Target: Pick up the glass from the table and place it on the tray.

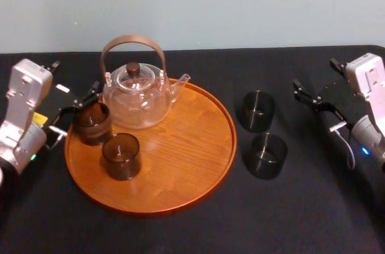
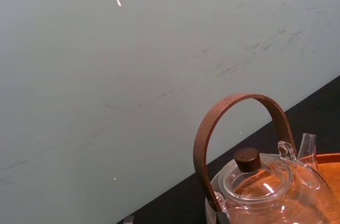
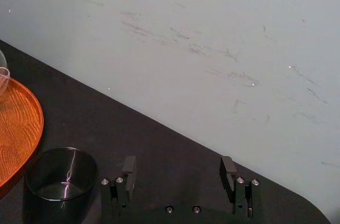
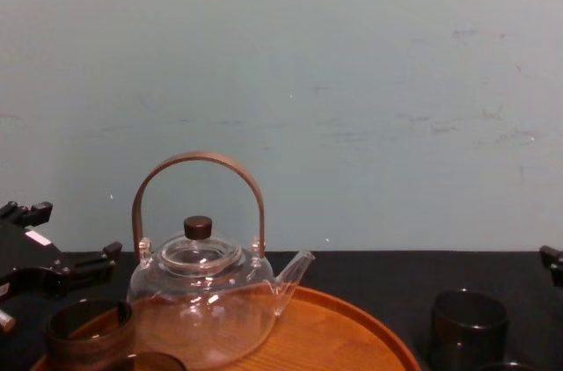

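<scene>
Nearest the head camera, the tray [image 1: 198, 188] is lying on the black table [image 1: 301, 218], carrying the teapot [image 1: 137, 94], a front glass [image 1: 120, 156] and a rim glass [image 1: 91, 123] at its left edge. Two more are standing on the table just right of the tray: the near table glass [image 1: 265, 155] and the far table glass [image 1: 257, 110]. The left gripper [image 1: 75, 77] is hanging spread and empty at the tray's left edge, with the rim glass just beside it, outside its gap. The right gripper [image 1: 314, 79] is hovering right of the far table glass.

Looking from the left wrist, the teapot [image 2: 265, 192] is showing against the wall.

Looking from the right wrist, the fingers [image 3: 129, 168] are standing wide apart, pinching nothing. A table glass [image 3: 61, 173] is sitting just beside one of them, outside the gap, near the tray's rim [image 3: 21, 128].

Looking from the chest, the left gripper [image 4: 69, 232] is sitting low at the left.

I judge the right arm to be standing still, not yet lining up. It should be centring the glass between the fingers before closing. It should then be lifting clear of the rim and aiming for bare wood away from the spout.
</scene>
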`<move>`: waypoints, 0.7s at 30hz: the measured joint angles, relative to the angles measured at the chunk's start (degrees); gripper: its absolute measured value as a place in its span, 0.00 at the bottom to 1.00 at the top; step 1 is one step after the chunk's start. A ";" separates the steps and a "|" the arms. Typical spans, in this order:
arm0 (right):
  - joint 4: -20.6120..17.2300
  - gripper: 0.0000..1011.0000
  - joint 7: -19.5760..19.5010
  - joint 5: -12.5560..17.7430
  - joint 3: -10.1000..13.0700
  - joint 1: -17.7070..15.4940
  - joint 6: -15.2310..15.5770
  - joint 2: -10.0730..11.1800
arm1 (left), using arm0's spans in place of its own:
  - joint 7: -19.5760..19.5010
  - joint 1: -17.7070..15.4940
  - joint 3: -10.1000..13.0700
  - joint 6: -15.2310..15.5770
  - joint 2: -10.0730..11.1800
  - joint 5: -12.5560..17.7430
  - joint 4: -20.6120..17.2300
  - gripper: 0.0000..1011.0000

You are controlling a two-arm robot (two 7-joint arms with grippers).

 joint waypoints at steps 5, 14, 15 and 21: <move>0.00 0.99 0.00 0.00 0.00 0.00 0.00 0.00 | 0.00 0.00 0.00 0.00 0.00 0.00 0.00 0.99; 0.00 0.99 0.00 0.00 0.00 0.00 0.00 0.00 | 0.00 0.00 0.00 0.00 0.00 0.00 0.00 0.99; 0.00 0.99 0.00 0.00 0.00 0.00 0.00 0.00 | 0.00 0.00 0.00 0.00 0.00 0.00 0.00 0.99; 0.00 0.99 0.00 0.00 0.00 0.00 0.00 0.00 | 0.00 0.00 0.00 0.00 0.00 0.00 0.00 0.99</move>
